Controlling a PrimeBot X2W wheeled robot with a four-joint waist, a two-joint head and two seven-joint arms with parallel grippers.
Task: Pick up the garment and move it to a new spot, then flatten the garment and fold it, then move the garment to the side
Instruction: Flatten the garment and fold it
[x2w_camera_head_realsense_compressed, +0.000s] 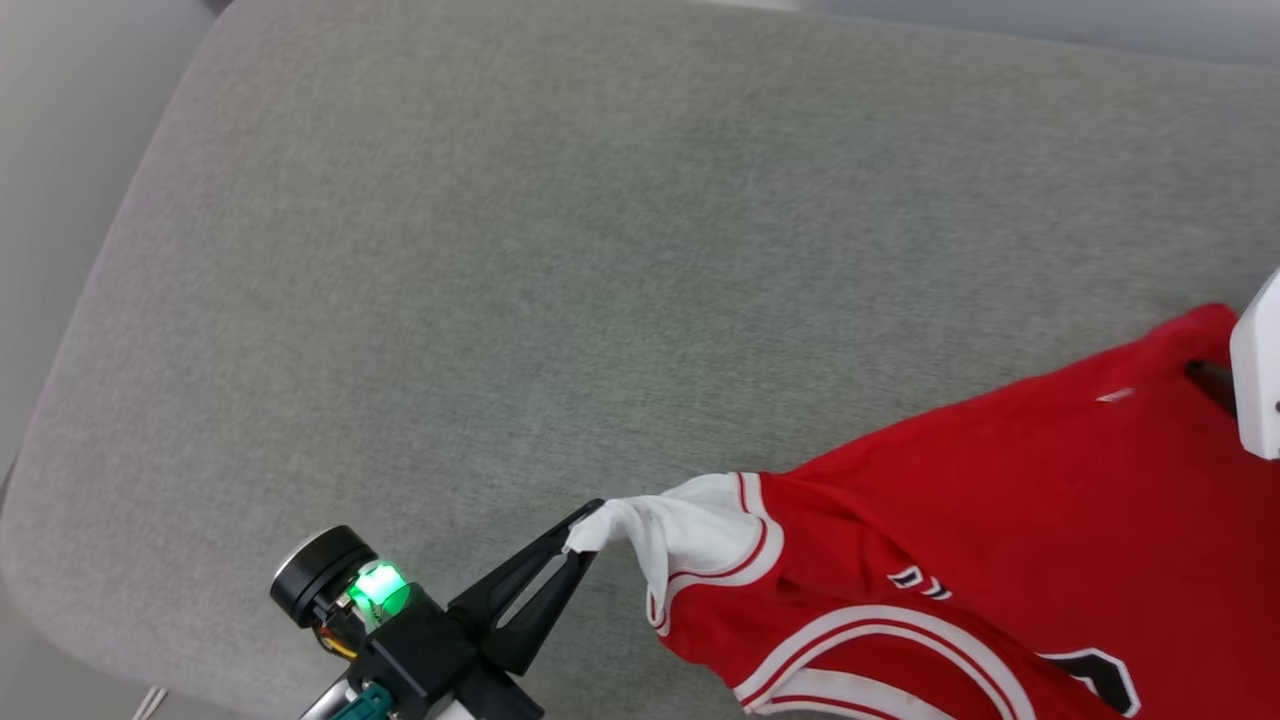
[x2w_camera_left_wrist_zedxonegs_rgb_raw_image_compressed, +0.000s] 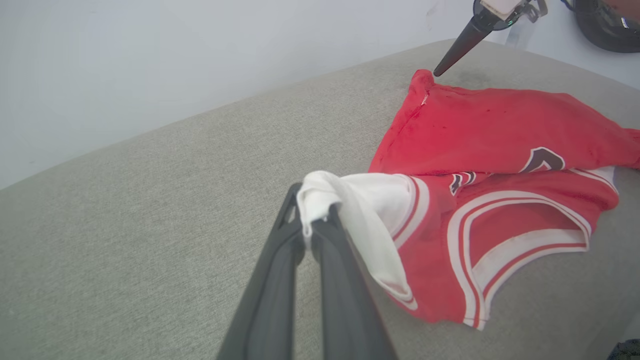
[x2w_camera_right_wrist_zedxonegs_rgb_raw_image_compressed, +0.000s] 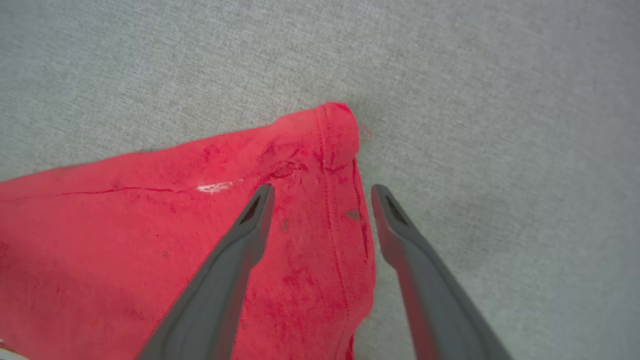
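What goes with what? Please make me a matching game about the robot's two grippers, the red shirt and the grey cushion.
1. left gripper
2. right gripper
3. bright red jersey T-shirt with white sleeves
4. grey fabric cushion

A. jaws open beside a red corner
B. lying rumpled
C. jaws shut on a white sleeve
D. underneath the T-shirt

Pairs: 1-C, 2-A, 3-B, 4-D

The red-and-white jersey garment (x2w_camera_head_realsense_compressed: 1000, 500) is soft matt cloth. Under the matt black, seemingly plastic left gripper (x2w_camera_head_realsense_compressed: 583, 527) lies grey coarse-woven upholstery (x2w_camera_head_realsense_compressed: 500, 250).
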